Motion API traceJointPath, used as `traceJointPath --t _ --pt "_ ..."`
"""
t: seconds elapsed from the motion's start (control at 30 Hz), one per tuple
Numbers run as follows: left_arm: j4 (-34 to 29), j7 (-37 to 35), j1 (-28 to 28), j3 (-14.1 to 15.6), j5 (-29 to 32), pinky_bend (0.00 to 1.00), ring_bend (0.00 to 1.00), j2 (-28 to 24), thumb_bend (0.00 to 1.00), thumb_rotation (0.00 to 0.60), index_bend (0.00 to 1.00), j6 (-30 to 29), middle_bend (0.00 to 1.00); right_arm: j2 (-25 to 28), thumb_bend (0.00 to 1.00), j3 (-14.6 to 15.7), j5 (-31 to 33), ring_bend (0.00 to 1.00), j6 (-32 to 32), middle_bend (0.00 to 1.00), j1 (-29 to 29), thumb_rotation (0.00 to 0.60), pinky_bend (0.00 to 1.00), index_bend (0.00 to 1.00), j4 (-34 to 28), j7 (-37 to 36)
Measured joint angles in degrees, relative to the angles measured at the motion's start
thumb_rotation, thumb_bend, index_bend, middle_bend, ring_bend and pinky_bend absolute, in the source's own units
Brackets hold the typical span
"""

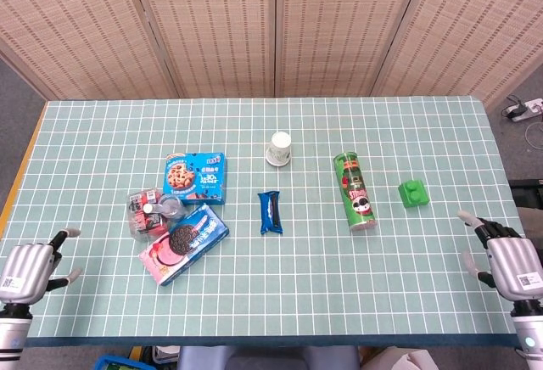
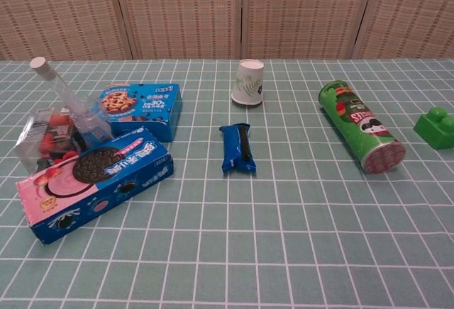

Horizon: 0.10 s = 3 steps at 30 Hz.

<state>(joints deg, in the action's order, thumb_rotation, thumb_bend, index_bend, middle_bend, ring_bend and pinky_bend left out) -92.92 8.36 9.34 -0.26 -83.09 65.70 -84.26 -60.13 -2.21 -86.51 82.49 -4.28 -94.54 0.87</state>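
My left hand (image 1: 30, 261) hovers at the table's near left corner with fingers apart, holding nothing. My right hand (image 1: 502, 255) is at the near right edge, fingers spread and empty. Neither hand shows in the chest view. Nearest the left hand lie a clear plastic bottle (image 2: 64, 100) leaning on a clear packet of red snacks (image 2: 50, 139), and a pink and blue cookie box (image 2: 92, 181). A green toy block (image 1: 413, 193) lies nearest the right hand.
A blue cookie box (image 1: 195, 176) lies behind the pink one. A small blue snack pack (image 1: 270, 211) sits mid-table, an upside-down paper cup (image 1: 280, 148) behind it, and a green chip can (image 1: 355, 192) on its side to the right. Folding screens stand behind the table.
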Motion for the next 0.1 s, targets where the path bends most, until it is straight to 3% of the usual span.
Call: traceJointPath --t 0.1 --pt "1.72 -0.83 -0.56 -0.24 -0.19 1.0 1.0 0.57 0.08 0.6 0.4 -0.74 1.0 -0.15 0.36 0.07 0.1 0.29 -0.19 0.31 -0.04 0.6 0.37 0.2 0.1 0.36"
